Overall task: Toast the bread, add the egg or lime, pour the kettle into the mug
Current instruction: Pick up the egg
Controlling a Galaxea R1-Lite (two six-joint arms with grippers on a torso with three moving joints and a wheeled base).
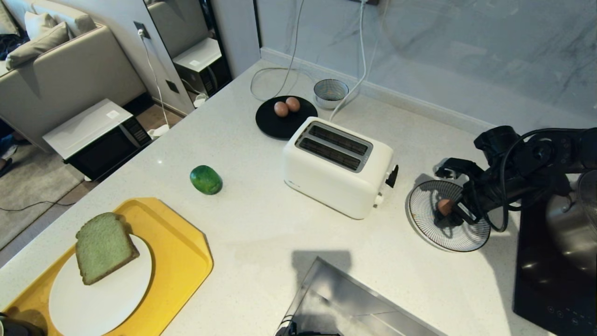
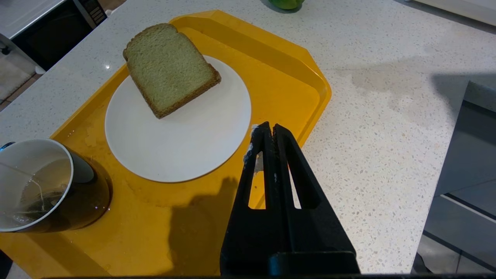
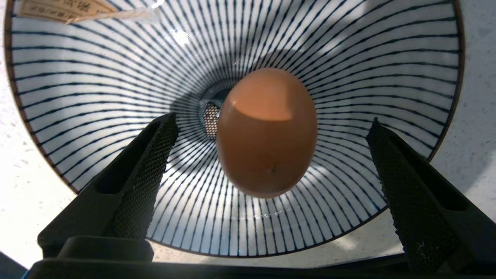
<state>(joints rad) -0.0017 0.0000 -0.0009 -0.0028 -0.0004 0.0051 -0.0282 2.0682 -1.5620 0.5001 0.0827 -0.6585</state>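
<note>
Over on the far left, the bread (image 1: 105, 247) lies on the white plate (image 1: 116, 298) in the yellow tray (image 1: 186, 242), the mug (image 2: 50, 186) with a teabag in it stands on the tray's near corner, and the left gripper (image 2: 267, 133) hangs well above the counter with its jaws pressed together and nothing in them: parked. At one o'clock from the tray sits the lime (image 1: 205, 179), alone on the counter. Move on to the white toaster (image 1: 338, 165), slots empty, with two more eggs on the black plate (image 1: 275, 126) at eleven o'clock from it. Now the action: at four o'clock from the toaster is the striped bowl (image 1: 429, 233), and the egg (image 3: 266, 131) rests in its hollow. The right gripper (image 3: 271, 155) sits right over it, jaws spread as wide as they go, one finger on either side of the egg and neither one touching it, so it holds nothing. I read this as the egg step at the point of release or of a fresh grip, I can't say which. To do it well either way, move straight along the fingers' own line and keep both pads clear of the shell: a sideways nudge would set that egg rolling up the slope. No kettle to be made out, only a steel pot (image 1: 571, 224) on the cooktop at far right.
</note>
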